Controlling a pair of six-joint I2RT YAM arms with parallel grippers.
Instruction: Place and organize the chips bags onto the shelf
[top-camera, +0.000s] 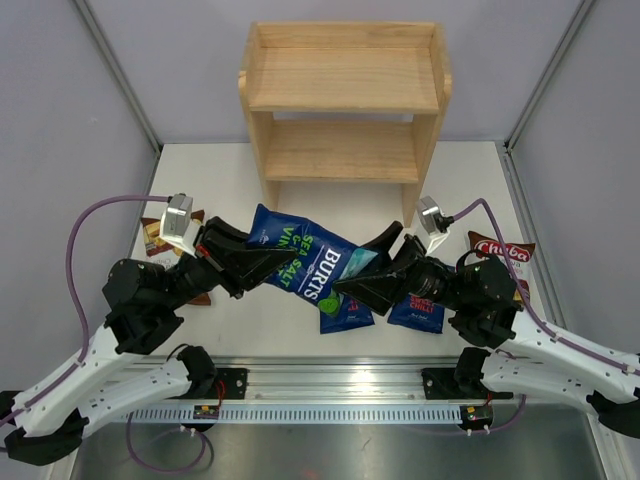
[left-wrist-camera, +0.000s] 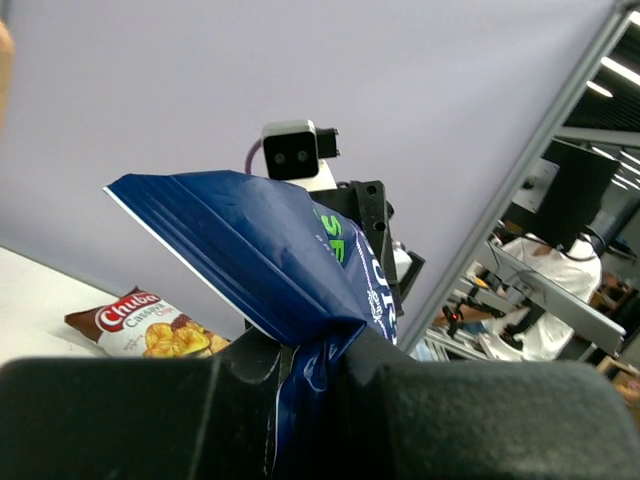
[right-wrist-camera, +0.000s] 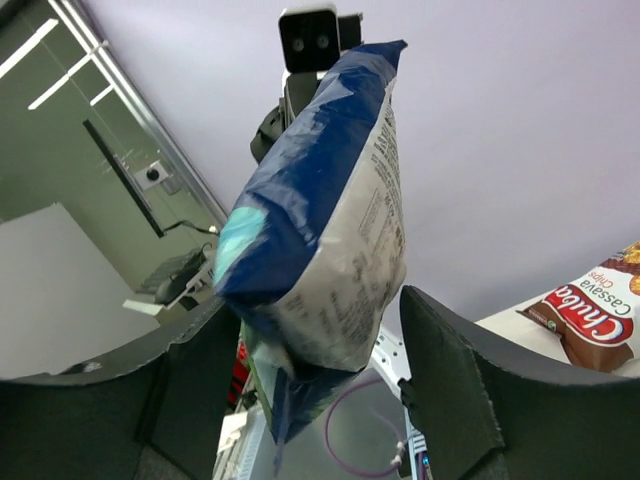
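Note:
A dark blue BURTS chips bag (top-camera: 310, 260) with green lettering hangs in the air above the table, in front of the shelf. My left gripper (top-camera: 262, 262) is shut on its left end; the left wrist view shows the bag (left-wrist-camera: 260, 250) pinched between the fingers of that gripper (left-wrist-camera: 315, 365). My right gripper (top-camera: 365, 275) is at the bag's right end. In the right wrist view the jaws of that gripper (right-wrist-camera: 320, 345) stand open, with the bag (right-wrist-camera: 320, 220) between them and gaps on both sides. The wooden two-tier shelf (top-camera: 345, 150) stands at the back, with nothing on either tier.
Two more blue bags (top-camera: 345, 312) (top-camera: 418, 314) lie on the table under the held bag. A brown Chuba bag (top-camera: 500, 250) lies at the right, also in the left wrist view. Another Chuba bag (top-camera: 152, 232) lies at the left, partly under my left arm.

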